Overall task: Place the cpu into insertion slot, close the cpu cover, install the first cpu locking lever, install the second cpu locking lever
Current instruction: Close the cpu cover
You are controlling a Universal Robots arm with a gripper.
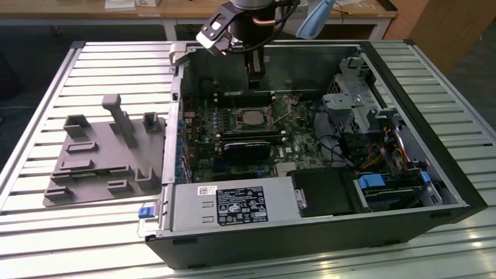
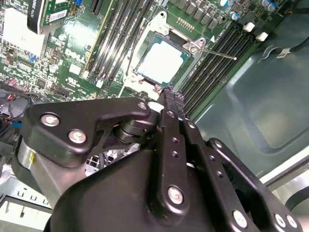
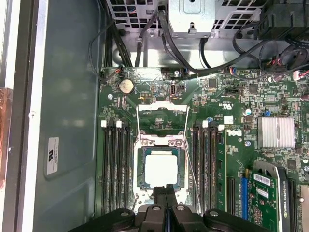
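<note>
Cpu (image 3: 161,169): seated in socket (image 3: 140,169), middle of board (image 3: 236,96). Cover (image 3: 162,105): we see it standing open. Tool (image 3: 165,188): fingers together, empty, over cpu's edge. Risk, we judge: descending off-line could nudge cpu askew.

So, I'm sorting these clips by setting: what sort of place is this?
Probably a robotics lab or test bench: an open computer case lies on a slatted metal table, a grey parts fixture sits beside it, and a wooden desk stands behind.

Print on the power supply label (image 1: 240,206) is too small to read.
</note>
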